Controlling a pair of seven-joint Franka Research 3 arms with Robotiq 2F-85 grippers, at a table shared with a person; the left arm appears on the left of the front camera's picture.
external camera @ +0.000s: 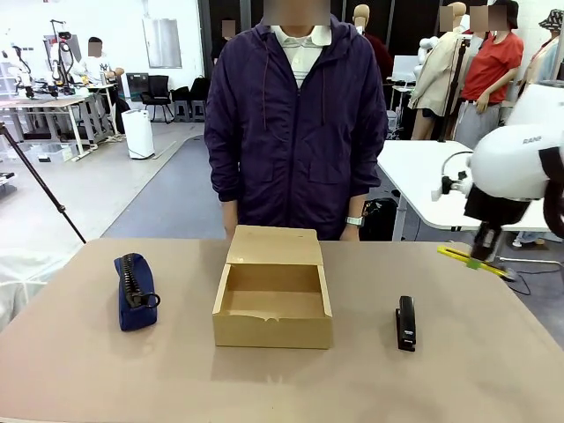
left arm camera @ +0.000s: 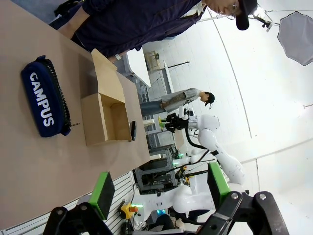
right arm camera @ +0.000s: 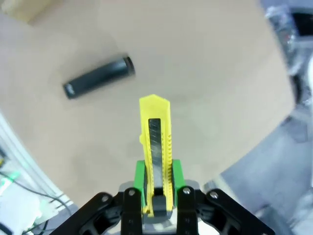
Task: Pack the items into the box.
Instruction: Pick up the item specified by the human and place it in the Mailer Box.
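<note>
1. The yellow tool (external camera: 471, 262) was at the right edge of the frame, above the table, clamped in the closed right gripper (external camera: 480, 251).
2. The box (external camera: 273, 330) stood open at centre; the navy pouch (external camera: 134, 291) lay left of it, a black stapler (external camera: 405, 322) right.
3. The left gripper (left arm camera: 159, 188) was spread wide, empty.
4. Best, I think: carry the tool over the stapler and the box wall, then lay it along one side, leaving room for the pouch.
</note>
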